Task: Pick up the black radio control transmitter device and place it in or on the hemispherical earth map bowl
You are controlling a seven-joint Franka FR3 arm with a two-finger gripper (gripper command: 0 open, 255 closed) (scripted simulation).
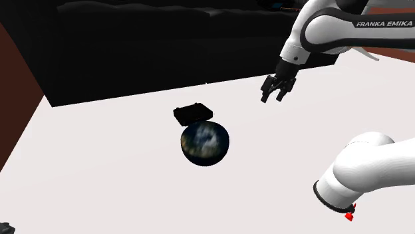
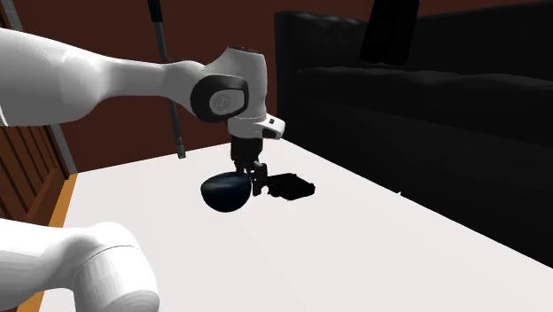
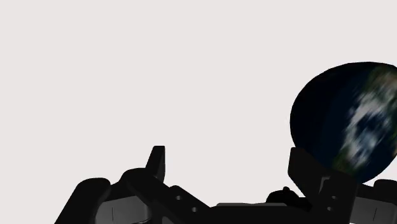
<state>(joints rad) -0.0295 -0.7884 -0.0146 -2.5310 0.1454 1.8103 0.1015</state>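
Observation:
The black transmitter (image 1: 193,113) lies flat on the white table (image 1: 100,166), just beyond the earth-map bowl (image 1: 205,143). The bowl is dark blue with cloud and land patches. My gripper (image 1: 276,95) hangs above the table, well off to the shoulder view's right of both and apart from them. It is open, with nothing between its fingers. In the second exterior view the gripper (image 2: 256,180) overlaps the bowl (image 2: 226,192), and the transmitter (image 2: 292,186) lies to that view's right. The wrist view has the bowl (image 3: 356,121) beside one finger (image 3: 310,168) of the gripper (image 3: 235,167).
A black sofa (image 1: 166,46) runs along the table's far edge. It appears again in the second exterior view as the sofa (image 2: 425,97). There a thin dark pole (image 2: 168,80) stands behind the table. A brown wall borders the table at the shoulder view's left.

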